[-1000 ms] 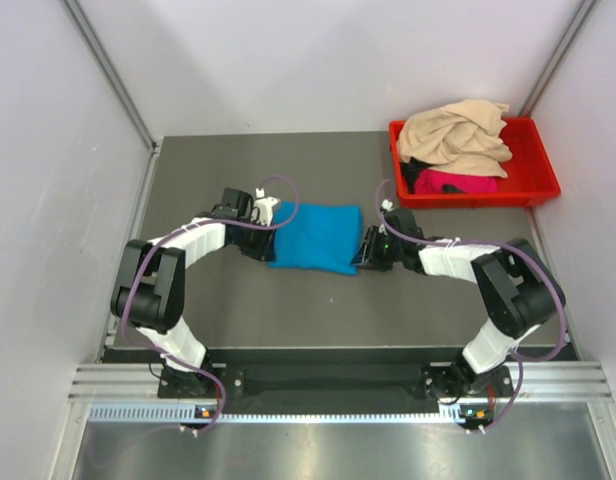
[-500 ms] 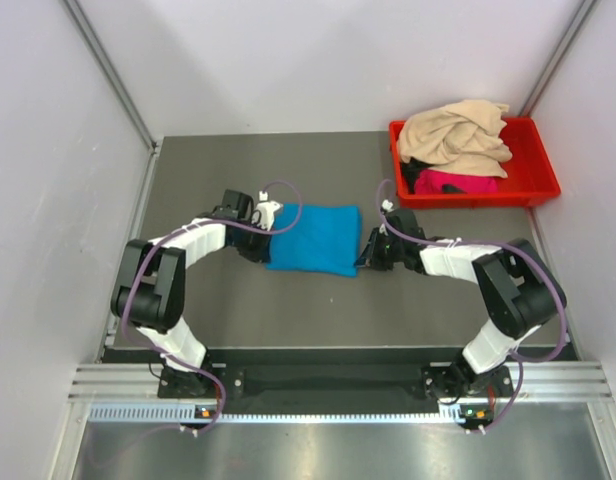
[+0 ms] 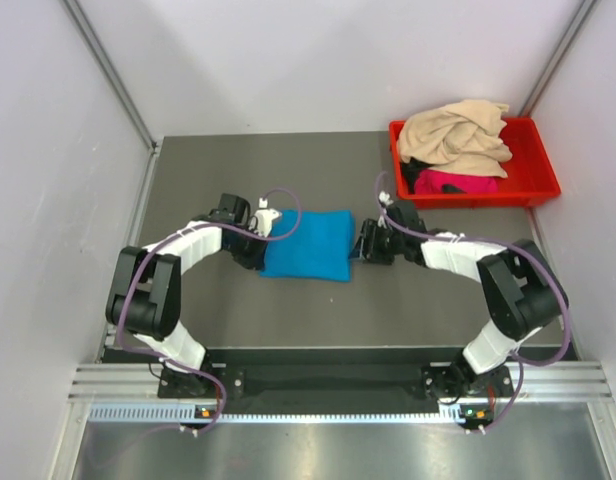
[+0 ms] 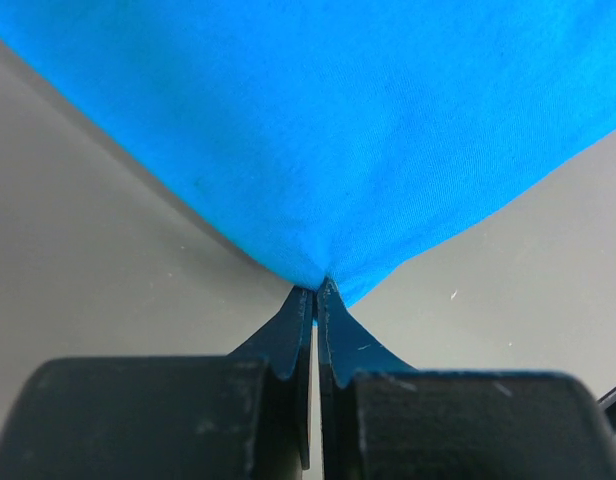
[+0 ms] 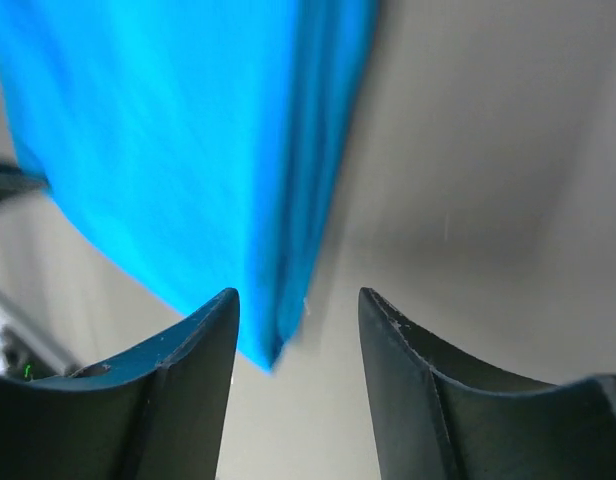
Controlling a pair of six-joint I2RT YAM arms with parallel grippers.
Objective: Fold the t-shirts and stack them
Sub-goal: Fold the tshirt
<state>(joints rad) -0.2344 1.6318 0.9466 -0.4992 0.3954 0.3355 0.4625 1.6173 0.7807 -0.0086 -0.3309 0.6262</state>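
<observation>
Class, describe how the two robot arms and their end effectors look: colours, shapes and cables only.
Both the left arm and right arm have black joints, white link covers and a thin purple cable looping alongside. The left end effector has two black fingers tapering to thin tips; the right end effector shows the same black, curved, pointed fingers.

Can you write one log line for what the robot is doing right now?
left end effector: shut on blue t-shirt edge | right end effector: open at shirt's corner | beige t-shirt, pink t-shirt: in red bin
</observation>
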